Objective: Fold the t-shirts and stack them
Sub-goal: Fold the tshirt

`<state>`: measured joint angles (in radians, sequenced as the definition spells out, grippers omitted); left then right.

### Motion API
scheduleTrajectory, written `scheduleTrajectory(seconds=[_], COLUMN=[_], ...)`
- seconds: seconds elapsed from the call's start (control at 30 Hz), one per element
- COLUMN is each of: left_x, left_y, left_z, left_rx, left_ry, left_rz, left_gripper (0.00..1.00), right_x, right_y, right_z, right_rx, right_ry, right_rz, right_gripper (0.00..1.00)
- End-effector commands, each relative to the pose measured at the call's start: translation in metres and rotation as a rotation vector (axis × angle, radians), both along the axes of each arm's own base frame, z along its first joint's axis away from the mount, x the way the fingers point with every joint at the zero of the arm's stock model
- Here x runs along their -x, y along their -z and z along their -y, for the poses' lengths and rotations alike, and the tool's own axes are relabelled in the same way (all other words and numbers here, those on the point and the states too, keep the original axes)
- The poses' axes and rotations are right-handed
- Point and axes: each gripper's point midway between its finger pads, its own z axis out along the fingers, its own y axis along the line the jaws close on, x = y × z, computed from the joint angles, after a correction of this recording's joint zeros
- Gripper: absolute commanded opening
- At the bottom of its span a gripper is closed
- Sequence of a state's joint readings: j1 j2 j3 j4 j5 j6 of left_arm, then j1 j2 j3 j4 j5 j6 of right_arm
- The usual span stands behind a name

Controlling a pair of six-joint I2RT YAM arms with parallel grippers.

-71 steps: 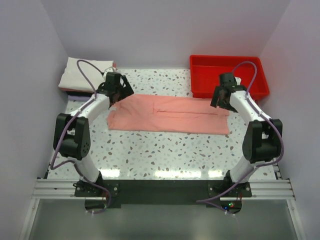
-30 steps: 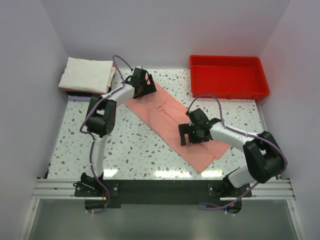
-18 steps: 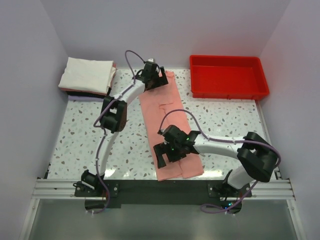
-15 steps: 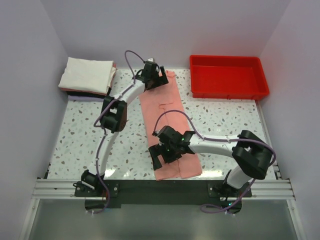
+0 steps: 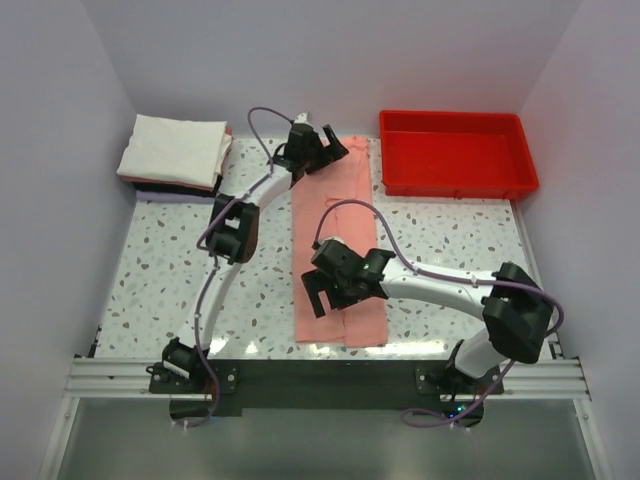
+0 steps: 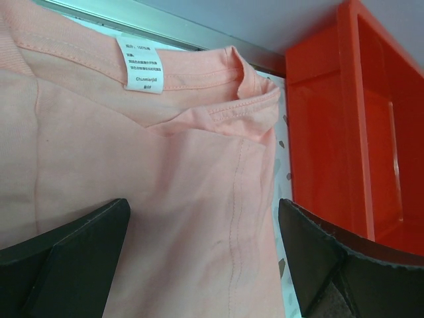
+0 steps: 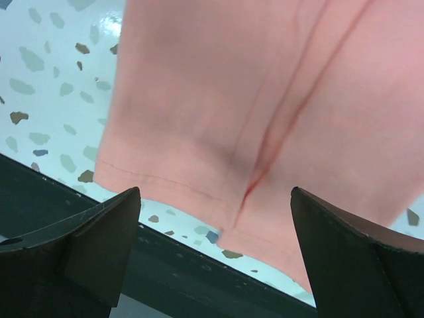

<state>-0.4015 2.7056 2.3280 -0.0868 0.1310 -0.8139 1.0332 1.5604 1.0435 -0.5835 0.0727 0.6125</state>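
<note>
The salmon-pink t-shirt [image 5: 340,250] lies folded into a long strip running from the back of the table to its near edge. My left gripper [image 5: 328,150] is open and empty just above the neck end. In the left wrist view the shirt [image 6: 132,165] and its white neck label [image 6: 142,63] show between the fingers [image 6: 66,258], around the gripper [image 6: 202,265]. My right gripper [image 5: 320,298] is open and empty above the hem end [image 7: 265,99]; it shows as [image 7: 215,252] in its own view. A stack of folded t-shirts [image 5: 175,150], white on top, sits at the back left.
A red plastic tray [image 5: 455,150] stands at the back right, close to the shirt's neck end, and fills the right of the left wrist view [image 6: 371,132]. The dark front rail [image 7: 185,278] runs just past the shirt's hem. Lilac walls enclose the table.
The shirt strip has swung from lying across the table to lying front to back. In the last half second its near end shifted slightly left, and the left gripper moved a little right.
</note>
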Motion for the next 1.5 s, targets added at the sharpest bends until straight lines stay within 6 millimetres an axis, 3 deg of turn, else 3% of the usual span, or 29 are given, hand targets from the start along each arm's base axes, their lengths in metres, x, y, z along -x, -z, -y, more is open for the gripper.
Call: scheduleTrajectory(seconds=[0.0,0.07,0.17,0.2,0.27,0.3,0.37,0.4,0.47,0.5,0.53,0.57,0.6,0.63,0.67,0.7,0.77,0.87,0.93,0.97,1.0,1.07,1.13,1.17,1.2,1.27,1.33,1.47], left_x=[0.007,0.006,0.002,0.001,-0.003,-0.004,-0.001,0.006,0.020,0.038,0.047,0.062,0.079,0.093,0.112,0.134,0.170,0.248,0.278,0.306,0.325,0.363,0.390,0.414,0.426,0.458,0.481,0.528], left_y=[0.038,0.027,-0.009,-0.032,-0.060,-0.092,-0.124,-0.157,-0.185,-0.201,-0.210,-0.194,-0.226,-0.225,-0.197,-0.218,-0.204,-0.168,-0.156,-0.125,-0.134,-0.111,-0.096,-0.072,-0.073,-0.052,-0.048,-0.023], left_z=[0.005,0.004,0.000,0.000,-0.004,-0.004,-0.003,-0.002,0.001,-0.001,-0.001,0.000,-0.005,-0.006,-0.006,-0.012,-0.015,-0.044,-0.050,-0.055,-0.059,-0.075,-0.080,-0.087,-0.090,-0.097,-0.101,-0.099], left_rx=[0.019,0.009,0.007,0.012,0.002,0.018,0.017,0.034,0.046,0.047,0.033,0.001,-0.007,-0.025,-0.061,-0.057,-0.068,-0.090,-0.087,-0.137,-0.121,-0.175,-0.168,-0.209,-0.191,-0.244,-0.240,-0.217], left_ry=[0.019,0.021,0.006,0.000,-0.015,-0.012,0.005,0.019,0.055,0.070,0.085,0.090,0.098,0.115,0.136,0.142,0.169,0.138,0.141,0.148,0.156,0.138,0.145,0.172,0.171,0.223,0.250,0.331], left_rz=[-0.072,-0.052,0.005,0.036,0.085,0.133,0.182,0.223,0.261,0.271,0.293,0.259,0.306,0.289,0.222,0.240,0.191,0.105,0.081,0.010,0.023,-0.028,-0.087,-0.153,-0.168,-0.221,-0.252,-0.347], left_gripper=[1.00,1.00,1.00,1.00,1.00,1.00,1.00,1.00,1.00,1.00,1.00,1.00,1.00,1.00,1.00,1.00,1.00,1.00,1.00,1.00,1.00,1.00,1.00,1.00,1.00,1.00,1.00,1.00], right_x=[-0.011,-0.015,-0.018,-0.017,-0.020,-0.019,-0.019,-0.019,-0.020,-0.019,-0.019,-0.020,-0.020,-0.021,-0.020,-0.020,-0.022,-0.023,-0.025,-0.032,-0.031,-0.032,-0.031,-0.029,-0.027,-0.025,-0.023,-0.020], right_y=[-0.020,-0.029,-0.041,-0.041,-0.051,-0.053,-0.058,-0.061,-0.064,-0.062,-0.068,-0.069,-0.069,-0.072,-0.071,-0.070,-0.071,-0.064,-0.061,-0.062,-0.055,-0.052,-0.053,-0.052,-0.053,-0.053,-0.049,-0.038], right_z=[0.026,0.032,0.038,0.042,0.050,0.052,0.059,0.063,0.071,0.075,0.077,0.081,0.084,0.086,0.090,0.093,0.100,0.109,0.114,0.121,0.127,0.134,0.138,0.140,0.141,0.141,0.144,0.145], right_rx=[0.046,0.032,-0.001,-0.006,-0.016,-0.019,-0.020,-0.031,-0.030,-0.029,-0.051,-0.048,-0.052,-0.062,-0.056,-0.056,-0.058,-0.075,-0.101,-0.127,-0.117,-0.118,-0.109,-0.107,-0.115,-0.123,-0.122,-0.106], right_ry=[0.105,0.130,0.159,0.174,0.202,0.208,0.226,0.247,0.270,0.290,0.300,0.314,0.320,0.329,0.333,0.340,0.362,0.358,0.371,0.408,0.421,0.433,0.428,0.423,0.422,0.417,0.429,0.442], right_rz=[0.095,0.132,0.170,0.174,0.201,0.207,0.225,0.234,0.251,0.252,0.266,0.272,0.272,0.277,0.275,0.276,0.283,0.237,0.215,0.221,0.211,0.217,0.227,0.224,0.226,0.227,0.228,0.199], right_gripper=[0.99,0.99,0.99,0.99,0.99,0.99,0.99,0.99,0.99,0.99,0.99,0.99,0.99,0.99,0.99,0.99,0.99,0.99,0.99,0.99,0.99,0.99,0.99,0.99,0.99,0.99,0.99,0.99])
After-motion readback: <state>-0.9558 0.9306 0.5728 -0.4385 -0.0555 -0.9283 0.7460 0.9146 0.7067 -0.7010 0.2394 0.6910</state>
